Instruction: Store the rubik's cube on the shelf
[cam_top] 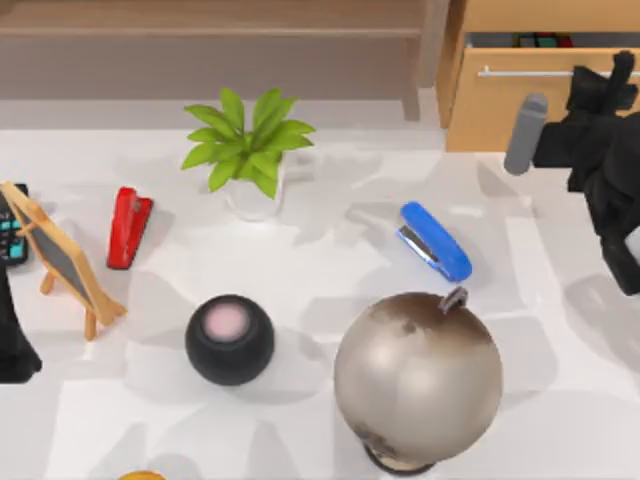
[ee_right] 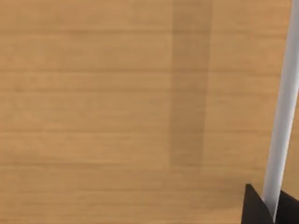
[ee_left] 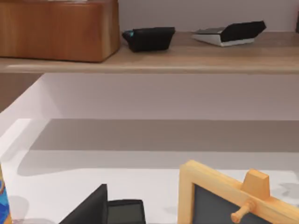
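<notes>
The rubik's cube (cam_top: 545,41) shows as a thin strip of red and green squares inside the pulled-out drawer of the orange-tan cabinet (cam_top: 500,110) at the back right. My right gripper (cam_top: 620,72) is at the drawer's silver handle (ee_right: 284,98), which runs between its dark fingertips (ee_right: 256,207); the jaws look closed on the handle. The shelf (cam_top: 210,32), a long light-brown board with an upright post, spans the back left. My left arm (cam_top: 12,350) sits parked at the table's left edge.
A globe (cam_top: 418,378) stands front centre with a black round speaker (cam_top: 229,338) to its left. Farther back are a blue stapler (cam_top: 435,240), a potted plant (cam_top: 250,150) and a red stapler (cam_top: 128,227). A small chalkboard easel (cam_top: 60,260) and a calculator (cam_top: 10,235) sit at the left.
</notes>
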Motion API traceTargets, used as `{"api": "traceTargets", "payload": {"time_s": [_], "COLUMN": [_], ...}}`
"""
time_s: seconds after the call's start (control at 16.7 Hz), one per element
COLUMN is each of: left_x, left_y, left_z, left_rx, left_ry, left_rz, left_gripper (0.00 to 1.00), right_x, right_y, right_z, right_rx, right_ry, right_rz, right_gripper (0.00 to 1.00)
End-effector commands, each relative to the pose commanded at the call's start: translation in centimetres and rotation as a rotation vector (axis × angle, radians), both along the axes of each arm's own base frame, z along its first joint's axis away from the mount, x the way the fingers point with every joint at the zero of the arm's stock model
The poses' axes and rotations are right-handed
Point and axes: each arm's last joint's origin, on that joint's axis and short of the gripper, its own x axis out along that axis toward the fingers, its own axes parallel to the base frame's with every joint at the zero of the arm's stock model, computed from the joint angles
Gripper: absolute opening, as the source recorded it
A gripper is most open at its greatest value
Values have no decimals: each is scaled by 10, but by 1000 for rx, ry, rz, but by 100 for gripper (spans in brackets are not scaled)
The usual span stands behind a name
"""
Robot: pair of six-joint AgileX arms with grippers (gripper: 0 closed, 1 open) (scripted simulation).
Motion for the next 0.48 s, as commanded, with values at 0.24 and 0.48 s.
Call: {"api": "traceTargets", "payload": {"time_s": [0.24, 0.48], "left_x": [0, 0], "left_y": [0, 0], "left_z": [0, 0], "left_rx": [0, 0], "left_ry": [0, 0], "left_rz": [0, 0], "left_gripper": [100, 100], "right_x": [-28, -28], "right_y": [-1, -2], "right_z": [0, 0], "right_rx": [-1, -1], "right_ry": [-3, -2], "right_rz": [-1, -4], "right_gripper": [0, 0]}}
